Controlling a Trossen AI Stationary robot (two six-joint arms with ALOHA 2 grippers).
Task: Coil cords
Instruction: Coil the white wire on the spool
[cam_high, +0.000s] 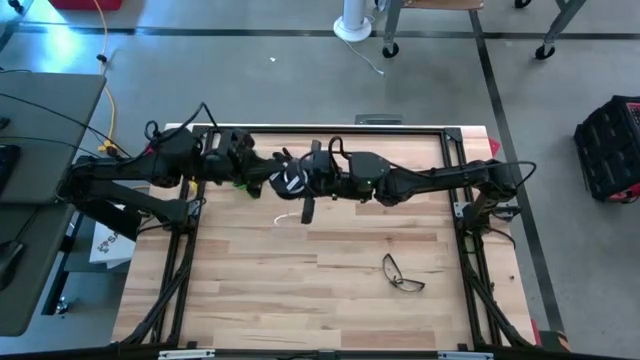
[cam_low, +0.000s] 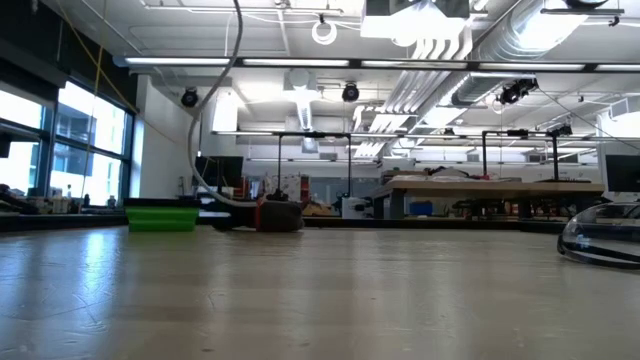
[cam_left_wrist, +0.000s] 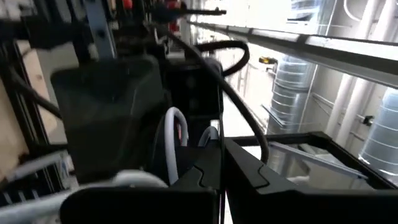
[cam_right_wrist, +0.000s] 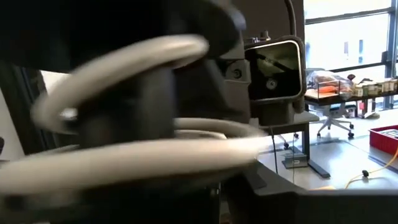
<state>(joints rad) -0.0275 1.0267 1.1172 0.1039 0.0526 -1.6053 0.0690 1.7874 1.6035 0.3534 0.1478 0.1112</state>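
Note:
Both arms meet above the far middle of the table. The small black reel (cam_high: 291, 180) rests on the table, below my left gripper (cam_high: 278, 178) and my right gripper (cam_high: 315, 182). Both grippers are shut. The thin white cord (cam_right_wrist: 124, 149) shows as several loops close in front of the right wrist camera. In the left wrist view the cord (cam_left_wrist: 171, 146) loops near the other arm's body. A loose white stretch (cam_high: 284, 218) shows above the reel, over the table. My left gripper comes level from the table's left and is shut above the reel. The reel is beside the green box on the table. The fingers themselves hide the exact place of contact. My right gripper comes level from the table's right and meets the cord's loops (cam_right_wrist: 143, 155). The loops wind around a dark blurred part right in front of its camera. Which stretch of the cord is pinched I cannot tell.
A pair of glasses (cam_high: 403, 273) lies on the wooden table toward the near right and also shows at the right in the low view (cam_low: 600, 235). The black frame rails (cam_high: 180, 260) run along the table's left and right sides.

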